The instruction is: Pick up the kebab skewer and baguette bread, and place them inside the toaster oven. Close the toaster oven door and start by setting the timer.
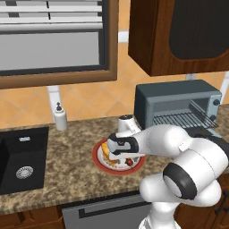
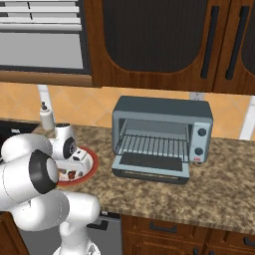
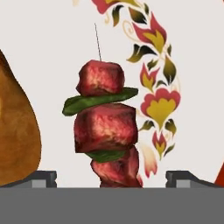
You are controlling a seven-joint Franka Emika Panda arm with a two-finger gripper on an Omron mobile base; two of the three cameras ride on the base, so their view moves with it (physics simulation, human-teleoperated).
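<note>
Hovering wide open over the red-rimmed floral white plate, the two-finger gripper straddles the red-meat-and-green-pepper kebab skewer, golden oval baguette bread lying just beside it on that plate.

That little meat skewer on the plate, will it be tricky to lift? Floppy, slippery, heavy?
The kebab skewer probably stays stiff, its chunks threaded on a thin stick. It looks small beside the baguette bread, so likely light. The lumpy chunks may shift or turn between the open hand.

red-rimmed plate, black sink, soap dispenser, granite counter
</note>
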